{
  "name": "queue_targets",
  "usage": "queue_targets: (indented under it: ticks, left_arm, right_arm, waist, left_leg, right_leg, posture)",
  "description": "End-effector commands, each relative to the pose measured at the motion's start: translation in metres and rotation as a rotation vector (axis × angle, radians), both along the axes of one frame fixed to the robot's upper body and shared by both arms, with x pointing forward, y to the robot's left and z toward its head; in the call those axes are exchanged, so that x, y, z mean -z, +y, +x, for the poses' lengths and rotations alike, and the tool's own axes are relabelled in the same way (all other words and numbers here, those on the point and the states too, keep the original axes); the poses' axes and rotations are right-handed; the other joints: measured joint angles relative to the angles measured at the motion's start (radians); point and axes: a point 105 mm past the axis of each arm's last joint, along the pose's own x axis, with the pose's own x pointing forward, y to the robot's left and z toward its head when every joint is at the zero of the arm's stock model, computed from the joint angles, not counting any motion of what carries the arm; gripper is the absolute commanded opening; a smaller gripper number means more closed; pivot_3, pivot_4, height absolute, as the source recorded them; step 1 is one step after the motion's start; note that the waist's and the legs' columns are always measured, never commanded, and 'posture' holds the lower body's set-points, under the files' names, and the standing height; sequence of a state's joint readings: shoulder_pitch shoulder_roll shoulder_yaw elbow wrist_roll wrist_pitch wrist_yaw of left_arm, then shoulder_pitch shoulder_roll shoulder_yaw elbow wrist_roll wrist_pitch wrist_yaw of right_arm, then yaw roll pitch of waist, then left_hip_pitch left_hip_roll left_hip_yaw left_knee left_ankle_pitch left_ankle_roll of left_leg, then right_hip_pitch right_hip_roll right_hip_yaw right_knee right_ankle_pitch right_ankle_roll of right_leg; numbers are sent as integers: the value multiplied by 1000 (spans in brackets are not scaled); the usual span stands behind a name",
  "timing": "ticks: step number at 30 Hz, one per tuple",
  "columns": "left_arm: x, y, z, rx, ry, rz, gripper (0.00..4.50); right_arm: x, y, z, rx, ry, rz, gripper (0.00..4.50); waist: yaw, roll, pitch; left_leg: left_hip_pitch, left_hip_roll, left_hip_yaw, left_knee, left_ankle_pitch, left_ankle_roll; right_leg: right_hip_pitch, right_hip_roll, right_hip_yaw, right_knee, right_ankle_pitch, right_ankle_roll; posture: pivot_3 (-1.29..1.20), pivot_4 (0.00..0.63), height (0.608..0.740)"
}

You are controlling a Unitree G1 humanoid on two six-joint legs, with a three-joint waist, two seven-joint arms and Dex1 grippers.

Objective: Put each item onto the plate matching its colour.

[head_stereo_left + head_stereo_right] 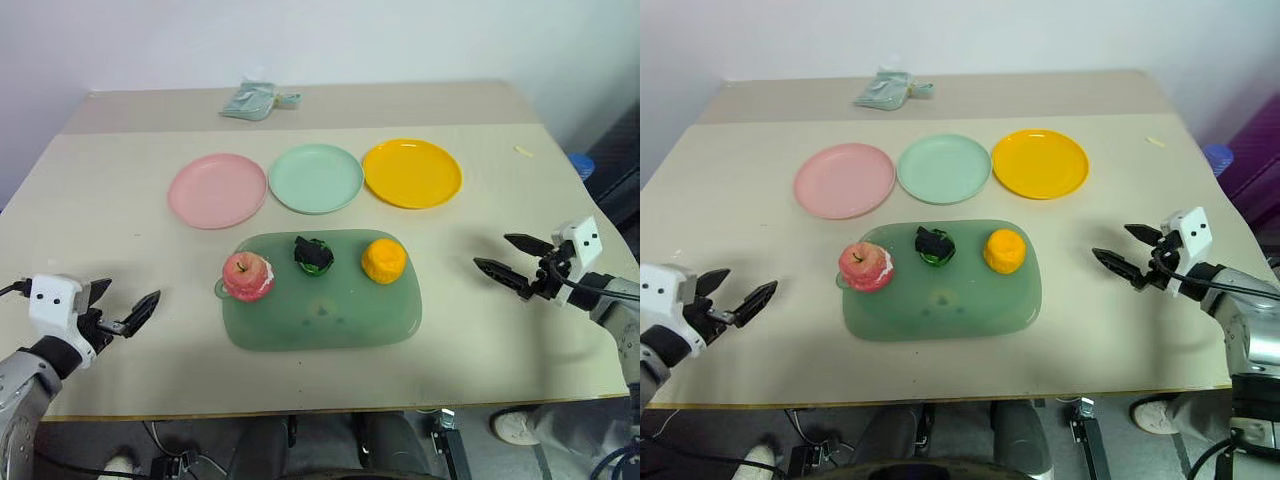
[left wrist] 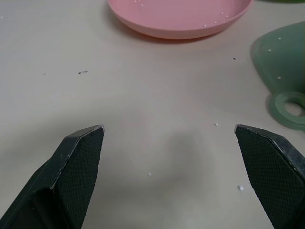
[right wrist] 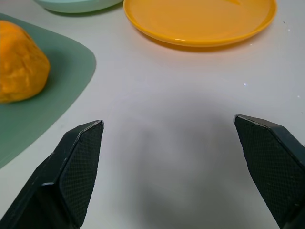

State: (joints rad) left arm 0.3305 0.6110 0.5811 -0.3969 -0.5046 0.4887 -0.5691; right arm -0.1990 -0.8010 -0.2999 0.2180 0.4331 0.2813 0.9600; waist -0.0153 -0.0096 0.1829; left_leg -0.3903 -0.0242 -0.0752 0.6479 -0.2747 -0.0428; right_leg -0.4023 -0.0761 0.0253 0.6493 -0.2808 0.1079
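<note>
While the left gripper [image 1: 125, 311] at lower left and the right gripper [image 1: 500, 256] at right both gape empty over the table [image 1: 120, 170], the apple [image 1: 247, 275], green piece [image 1: 313, 255] and orange [image 1: 383, 260] sit on the tray [image 1: 320, 310] at centre — below the pink plate [image 1: 217, 190], mint plate [image 1: 316, 178] and yellow plate [image 1: 412, 172].

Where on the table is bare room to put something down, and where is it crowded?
Bare tabletop lies between the left gripper and the tray, and between the tray and the right gripper. The three plates are bare. The far tray edge is crowded.
</note>
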Motion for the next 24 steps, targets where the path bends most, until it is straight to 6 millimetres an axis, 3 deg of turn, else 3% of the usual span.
queue_targets:
  ticks: [1, 11, 17, 24]
  left_arm:
    - [-13, 2, -5, -34, -49, 18, 4500]
    - [-18, -8, 3, -44, -97, -25, 4500]
    - [-27, -14, 23, -19, -147, -53, 4500]
    - [-43, -23, 36, 87, -196, -122, 4500]
  right_arm:
    - [-12, 9, 15, -26, -66, -7, 4454]
    - [-19, 19, 36, 20, -144, -11, 4454]
    - [-23, 28, 29, 34, -170, 13, 4454]
    - [-36, 44, 8, -30, -158, 52, 4454]
  waist:
    - [-1, 0, 0]
    - [5, 0, 0]
    - [3, 0, 0]
    - [3, 0, 0]
  left_leg:
    - [0, 0, 0, 0, 0, 0]
    - [0, -1, 0, 1, 0, 0]
    - [0, -1, -1, 0, 0, 0]
    - [0, -1, -1, 0, 0, 0]
  right_leg:
    - [0, 0, 0, 0, 0, 0]
    - [1, -1, 0, 0, 0, 0]
    - [1, -1, -1, 0, 0, 0]
    - [1, 0, -1, 0, 0, 0]
  posture:
    - [0, 150, 740]
    - [0, 150, 740]
    - [0, 150, 740]
    - [0, 150, 740]
